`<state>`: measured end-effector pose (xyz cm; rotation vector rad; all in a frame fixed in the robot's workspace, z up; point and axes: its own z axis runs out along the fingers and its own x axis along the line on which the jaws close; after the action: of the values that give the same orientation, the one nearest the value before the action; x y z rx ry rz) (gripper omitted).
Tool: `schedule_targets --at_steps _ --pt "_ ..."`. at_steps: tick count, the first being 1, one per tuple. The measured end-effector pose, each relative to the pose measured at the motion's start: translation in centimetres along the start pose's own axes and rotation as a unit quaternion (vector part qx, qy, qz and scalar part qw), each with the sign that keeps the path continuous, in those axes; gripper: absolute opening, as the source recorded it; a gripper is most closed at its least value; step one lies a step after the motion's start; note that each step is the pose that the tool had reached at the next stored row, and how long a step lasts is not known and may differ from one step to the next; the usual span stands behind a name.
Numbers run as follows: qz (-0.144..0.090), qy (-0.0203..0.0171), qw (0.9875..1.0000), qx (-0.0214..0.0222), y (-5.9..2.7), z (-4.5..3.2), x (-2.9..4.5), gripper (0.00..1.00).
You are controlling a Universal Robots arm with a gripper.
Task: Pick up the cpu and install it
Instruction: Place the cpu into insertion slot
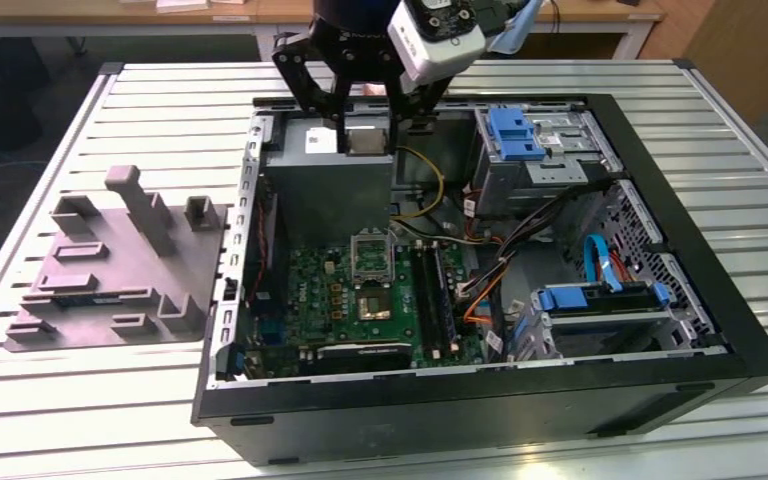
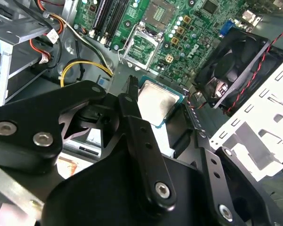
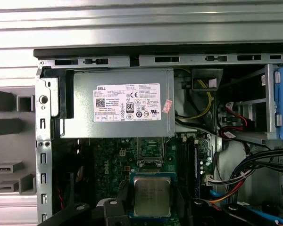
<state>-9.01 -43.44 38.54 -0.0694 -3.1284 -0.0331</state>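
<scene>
First wrist view: end effector [image 3: 152, 203] clamps cpu [image 3: 152, 194]; power supply [image 3: 122, 103] (labelled) underneath

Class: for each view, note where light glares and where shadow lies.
Exterior view: the table slats shine, the case interior is dimmer. Second wrist view: the cpu top glares pale. First wrist view: the cpu looks dull, shadow pools beside the motherboard.

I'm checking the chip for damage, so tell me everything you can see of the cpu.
The cpu is a small, flat, square chip: silvery-grey metal top, thin greenish rim, no damage visible. It sits top up, off any surface, gripped at two opposite edges by the black gripper, above the grey metal box inside the open computer case.
</scene>
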Motion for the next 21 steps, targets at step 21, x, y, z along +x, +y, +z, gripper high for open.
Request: schedule_targets --at_steps 21 --pt "-0.001 0.0 1.0 -0.0001 -2.38 0.46 0.03 0.47"
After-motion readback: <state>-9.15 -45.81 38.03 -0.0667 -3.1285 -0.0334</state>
